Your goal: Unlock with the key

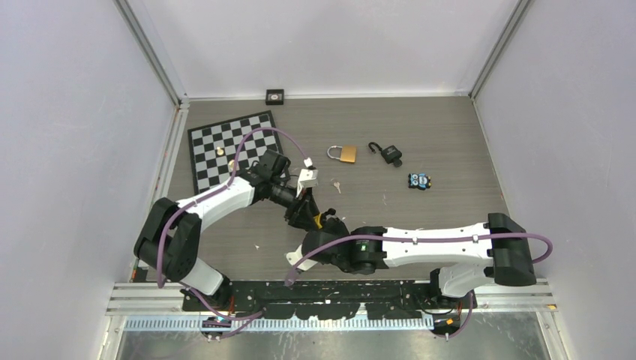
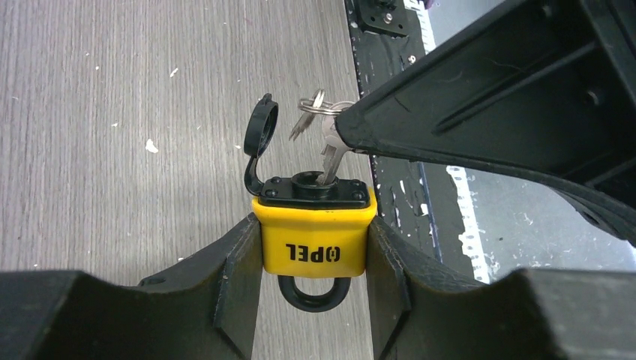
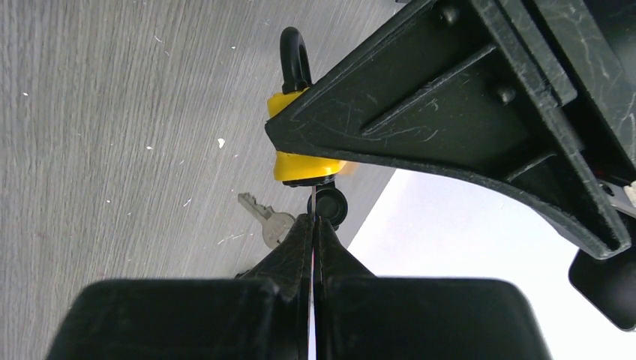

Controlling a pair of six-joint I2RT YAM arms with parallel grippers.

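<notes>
The yellow padlock is pinched by its sides in my left claw, jaws half open, over the near tabletop. My right claw is clamped tight on the key, tip in the keyhole. I'd seat it fully, then twist straight.

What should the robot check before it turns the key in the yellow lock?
1. Yellow padlock squeezed firmly in the left gripper: ok.
2. Dust cap flipped off the keyhole: ok.
3. Key tip inside the keyhole: ok.
4. Right gripper pinching the key: ok.
5. Key pushed all the way in: cannot tell.
6. Shackle has room to pop out: cannot tell.
</notes>
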